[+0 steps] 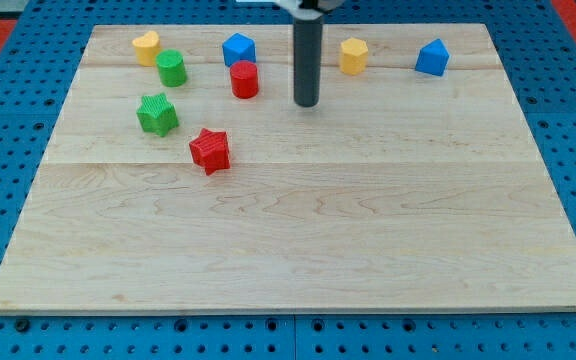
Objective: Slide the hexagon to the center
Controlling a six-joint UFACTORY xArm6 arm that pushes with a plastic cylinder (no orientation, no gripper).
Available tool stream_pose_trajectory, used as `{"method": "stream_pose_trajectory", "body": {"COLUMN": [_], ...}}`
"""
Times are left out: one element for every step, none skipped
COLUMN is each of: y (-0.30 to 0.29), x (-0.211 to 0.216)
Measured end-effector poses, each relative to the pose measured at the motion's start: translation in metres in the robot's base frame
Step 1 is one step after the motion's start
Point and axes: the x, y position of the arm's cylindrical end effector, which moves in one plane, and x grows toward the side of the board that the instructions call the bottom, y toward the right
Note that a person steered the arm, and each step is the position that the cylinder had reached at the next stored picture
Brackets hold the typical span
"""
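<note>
Bare pale wooden board (298,250) up front. Further back, the red star-shaped block (210,150), then the green star-shaped block (157,114) off to the view's left. My tip (307,103) sits on the wood, no pincer on this rod, so nothing to open or close. Just left of it, the red cylinder block (244,79); further left, the green cylinder block (172,68). Back row now: yellow heart-shaped block (146,46), blue pentagon-like block (238,49), the yellow hexagon block (354,56) near the tip's upper right but apart, another blue block (432,57) far right.

My wooden desk (298,240) carries eight blocks, all near its far edge: yellow heart (146,46), green cylinder (172,68), blue block (238,49), red cylinder (244,79), yellow hexagon (354,56), second blue block (432,57), green star (157,114), red star (210,150).
</note>
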Motion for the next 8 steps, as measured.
{"method": "stream_pose_trajectory", "body": {"y": [-0.033, -0.001, 0.061, 0.094, 0.105, 0.125, 0.129, 0.054], "x": [-0.044, -0.081, -0.086, -0.082, -0.058, -0.034, -0.006, -0.006]}}
